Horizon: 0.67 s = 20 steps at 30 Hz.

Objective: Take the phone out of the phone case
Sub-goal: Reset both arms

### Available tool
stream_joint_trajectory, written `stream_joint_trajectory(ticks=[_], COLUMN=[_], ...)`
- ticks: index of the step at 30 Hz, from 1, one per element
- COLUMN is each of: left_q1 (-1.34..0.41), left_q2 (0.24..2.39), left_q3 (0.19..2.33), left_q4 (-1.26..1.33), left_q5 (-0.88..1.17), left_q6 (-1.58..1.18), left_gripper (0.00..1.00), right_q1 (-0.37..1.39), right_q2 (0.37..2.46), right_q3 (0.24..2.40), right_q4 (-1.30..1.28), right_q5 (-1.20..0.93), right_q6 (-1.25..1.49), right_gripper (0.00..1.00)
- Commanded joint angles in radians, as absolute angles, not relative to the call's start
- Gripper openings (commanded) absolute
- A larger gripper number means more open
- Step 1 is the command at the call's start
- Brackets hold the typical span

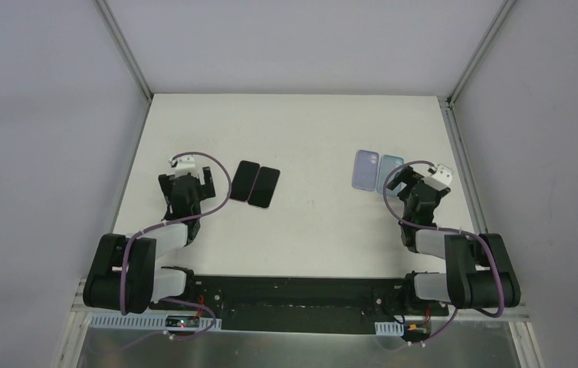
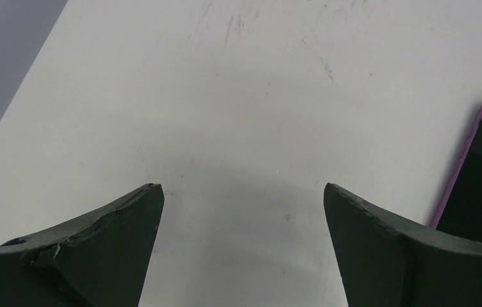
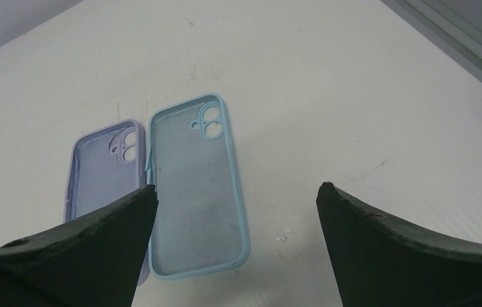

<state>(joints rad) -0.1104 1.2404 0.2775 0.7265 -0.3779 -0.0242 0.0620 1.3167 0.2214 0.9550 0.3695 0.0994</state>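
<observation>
1. The left arm rises from its base at the lower left of the top view, elbow folded low and wrist reaching up-frame. The left end effector [image 1: 188,178] hangs low over the table [image 1: 309,130], released, with its fingers spread wide. In its wrist view the left end effector [image 2: 243,192] has only bare table in the gap.
2. The right arm mirrors it from the lower right, with the forearm angling up and to the left. The right end effector [image 1: 408,181] is also released, jaws wide and gripping nothing.
3. Two dark phones lie flat and touching at left centre of the top view, just right of the left end effector: the first phone [image 1: 244,181] and the second phone [image 1: 264,187]. In the left wrist view the first phone [image 2: 481,173] shows a purple rim at the right edge of the frame, outside the gap.
4. The lavender case [image 1: 366,169] and the light blue case [image 1: 390,173] lie side by side at right centre, hollow side up, with no phone in either.
5. In the right wrist view the left finger [image 3: 85,256] covers the lower part of the lavender case [image 3: 101,166]. The light blue case [image 3: 194,185] lies partly within the gap of the right end effector [image 3: 238,187].
6. The phones and the cases lie well apart, with bare table between them.
7. A purple cable [image 1: 213,157] loops along the left arm.
</observation>
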Motion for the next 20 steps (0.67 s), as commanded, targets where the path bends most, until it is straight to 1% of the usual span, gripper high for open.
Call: stream_joint_trajectory(ticks=[1, 8, 14, 20], left_q1=[-0.107, -0.135, -0.159, -0.152], left_q2=[1.247, 1.238, 1.242, 1.243], left_q3=[0.268, 0.249, 0.24, 0.24], left_q4=[0.832, 0.86, 0.885, 0.887], left_q5=[-0.406, -0.452, -0.484, -0.475], left_q6=[-0.045, -0.035, -0.019, -0.021], left_gripper=[1.0, 1.0, 1.0, 1.0], right_q1=[0.054, 0.009, 0.011, 0.011], right_q2=[1.311, 1.305, 1.303, 1.304], right_q3=[0.243, 0.265, 0.26, 0.262], right_q4=[0.968, 0.913, 0.92, 0.921], right_q5=[0.35, 0.334, 0.333, 0.335], right_q6=[0.109, 0.153, 0.151, 0.15], right_gripper=[0.99, 0.99, 0.99, 0.99])
